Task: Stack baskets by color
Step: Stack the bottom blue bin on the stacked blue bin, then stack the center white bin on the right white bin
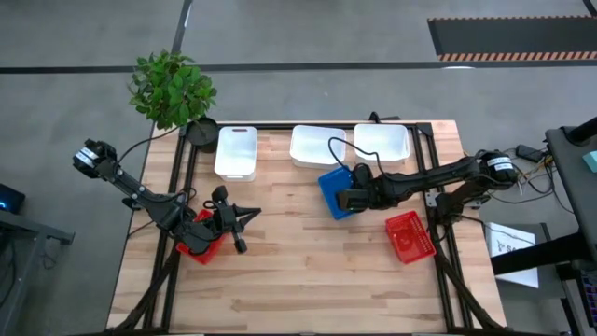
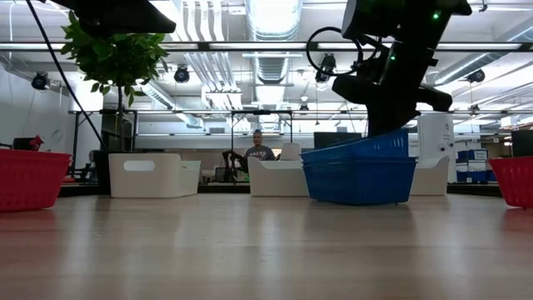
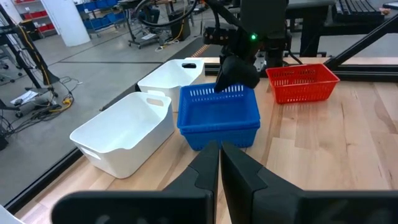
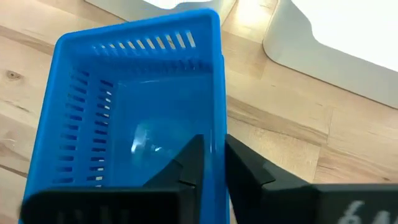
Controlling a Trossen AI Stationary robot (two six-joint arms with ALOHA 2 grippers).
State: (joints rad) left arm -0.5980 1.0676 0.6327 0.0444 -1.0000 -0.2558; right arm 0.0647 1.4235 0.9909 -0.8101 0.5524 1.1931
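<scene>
Two blue baskets [image 2: 358, 171] sit nested right of the table's middle. The upper one [image 4: 124, 124] is tilted, and my right gripper [image 4: 214, 163] is shut on its wall. My left gripper [image 3: 219, 163] hangs shut and empty at the table's left, above a red basket [image 1: 196, 241]. A second red basket [image 1: 410, 235] rests on its base near the right edge. Three white baskets [image 1: 236, 151] [image 1: 317, 145] [image 1: 382, 142] stand along the far edge. My right gripper has the upper blue basket's side wall [image 4: 216, 124] between its fingers, one finger [image 4: 191, 163] inside the basket and one outside. It comes slanting down from the table's right. The basket is tilted, its held side raised, its lower part inside the blue basket below [image 2: 358, 185].
A plant in a dark round pot [image 1: 200, 131] stands at the far left corner. Black frame rails [image 1: 438, 187] run along the table's left and right sides. Bare wood lies across the near half of the table [image 1: 308, 280]. A person sits in the room beyond.
</scene>
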